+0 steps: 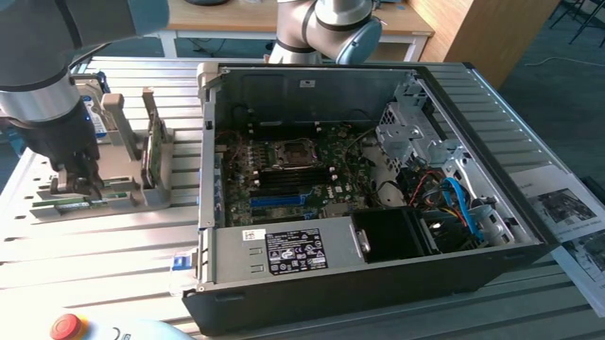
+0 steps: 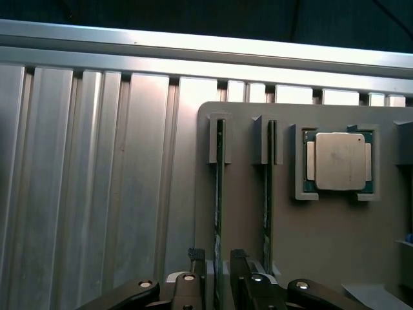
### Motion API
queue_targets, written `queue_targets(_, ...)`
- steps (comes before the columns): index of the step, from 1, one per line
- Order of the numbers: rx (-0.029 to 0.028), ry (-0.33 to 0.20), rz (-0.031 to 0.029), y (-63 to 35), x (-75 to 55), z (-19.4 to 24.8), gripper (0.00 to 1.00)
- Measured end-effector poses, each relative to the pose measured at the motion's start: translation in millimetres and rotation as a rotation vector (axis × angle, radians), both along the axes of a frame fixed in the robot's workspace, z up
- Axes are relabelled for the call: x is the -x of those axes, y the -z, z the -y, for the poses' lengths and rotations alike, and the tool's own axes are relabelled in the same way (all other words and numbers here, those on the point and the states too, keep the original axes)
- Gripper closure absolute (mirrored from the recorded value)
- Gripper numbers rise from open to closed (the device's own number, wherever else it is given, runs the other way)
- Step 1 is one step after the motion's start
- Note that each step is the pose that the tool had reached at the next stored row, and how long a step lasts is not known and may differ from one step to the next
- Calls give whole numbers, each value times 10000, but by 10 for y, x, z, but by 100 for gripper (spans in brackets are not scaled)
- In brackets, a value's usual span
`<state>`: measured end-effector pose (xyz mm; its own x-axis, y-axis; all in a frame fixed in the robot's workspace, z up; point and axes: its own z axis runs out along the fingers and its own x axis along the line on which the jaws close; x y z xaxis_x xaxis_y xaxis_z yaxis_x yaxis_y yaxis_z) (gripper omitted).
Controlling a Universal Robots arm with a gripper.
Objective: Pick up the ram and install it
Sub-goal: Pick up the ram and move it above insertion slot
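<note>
Two ram sticks stand on edge in slots of a grey holder. My gripper is open, and its fingers straddle one ram stick with a small gap on each side. The second stick stands parallel beside it, outside the fingers. In the exterior view my gripper reaches down onto the holder at the exterior view's left, just above the green ram. The open computer case lies to the exterior view's right, its motherboard exposed.
A silver processor chip sits in its own pocket on the holder. An upright green board stands in the holder between my arm and the case. Papers lie at the exterior view's right. A red stop button is at the front.
</note>
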<state>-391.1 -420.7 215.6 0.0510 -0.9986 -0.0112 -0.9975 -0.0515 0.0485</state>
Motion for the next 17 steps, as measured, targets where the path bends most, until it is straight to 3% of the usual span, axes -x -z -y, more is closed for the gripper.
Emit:
queue_targets(12,3,-2,0,48,0,0,70)
queue_targets(17,2,-3,2,53,-1,-20,70)
